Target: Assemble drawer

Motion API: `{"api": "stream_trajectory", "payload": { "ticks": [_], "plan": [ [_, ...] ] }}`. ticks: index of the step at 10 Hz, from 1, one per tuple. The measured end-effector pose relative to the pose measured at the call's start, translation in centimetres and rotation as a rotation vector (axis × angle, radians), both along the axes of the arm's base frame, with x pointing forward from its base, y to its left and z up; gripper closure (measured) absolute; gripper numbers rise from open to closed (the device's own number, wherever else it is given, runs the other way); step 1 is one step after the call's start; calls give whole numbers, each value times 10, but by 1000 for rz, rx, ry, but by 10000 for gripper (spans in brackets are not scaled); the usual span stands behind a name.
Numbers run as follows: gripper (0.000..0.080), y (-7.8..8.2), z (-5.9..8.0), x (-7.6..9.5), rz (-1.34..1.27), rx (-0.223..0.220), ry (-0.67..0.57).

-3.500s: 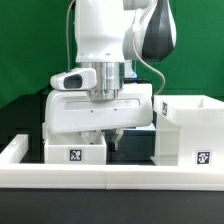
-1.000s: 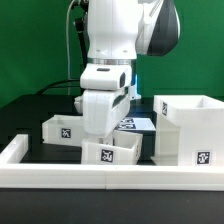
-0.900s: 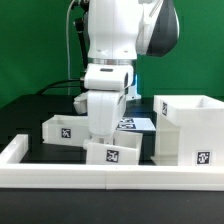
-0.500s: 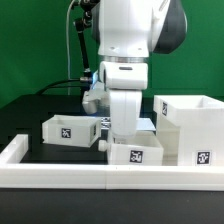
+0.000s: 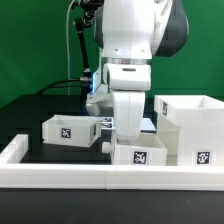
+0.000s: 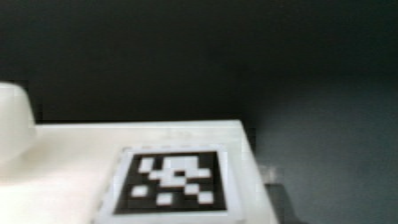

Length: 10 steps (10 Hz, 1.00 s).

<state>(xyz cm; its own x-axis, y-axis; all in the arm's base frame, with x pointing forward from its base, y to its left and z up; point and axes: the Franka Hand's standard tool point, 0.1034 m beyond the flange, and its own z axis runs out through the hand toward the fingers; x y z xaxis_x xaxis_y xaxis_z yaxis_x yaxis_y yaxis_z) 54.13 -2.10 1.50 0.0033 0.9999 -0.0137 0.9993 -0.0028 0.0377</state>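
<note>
A small low white drawer (image 5: 140, 154) with a black-and-white tag on its front sits under my gripper (image 5: 116, 142), close against the exterior view's left side of the tall white housing (image 5: 190, 125). The gripper reaches down onto the drawer's back wall and is shut on it; the fingertips are mostly hidden behind the drawer. I cannot tell whether the drawer rests on the table or hangs just above it. A second low drawer (image 5: 68, 129) stands on the table at the exterior view's left. The wrist view shows the held drawer's tag (image 6: 173, 182), blurred and very close.
A long white border rail (image 5: 100, 176) runs across the front and turns back at the exterior view's left. The marker board (image 5: 150, 124) lies behind the arm, mostly hidden. The table is black, with a green backdrop behind.
My gripper has carried the drawer toward the exterior view's right, from beside the second drawer to right next to the housing. The second drawer and housing have not moved.
</note>
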Motion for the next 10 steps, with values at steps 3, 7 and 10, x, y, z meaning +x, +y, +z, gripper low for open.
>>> {"api": "stream_trajectory", "payload": {
  "ticks": [3, 7, 10],
  "plan": [
    [758, -5, -2, 3, -4, 3, -16],
    [758, -20, -3, 1, 3, 28, -14],
    [758, -7, -3, 4, 37, 20, -15]
  ]
}}
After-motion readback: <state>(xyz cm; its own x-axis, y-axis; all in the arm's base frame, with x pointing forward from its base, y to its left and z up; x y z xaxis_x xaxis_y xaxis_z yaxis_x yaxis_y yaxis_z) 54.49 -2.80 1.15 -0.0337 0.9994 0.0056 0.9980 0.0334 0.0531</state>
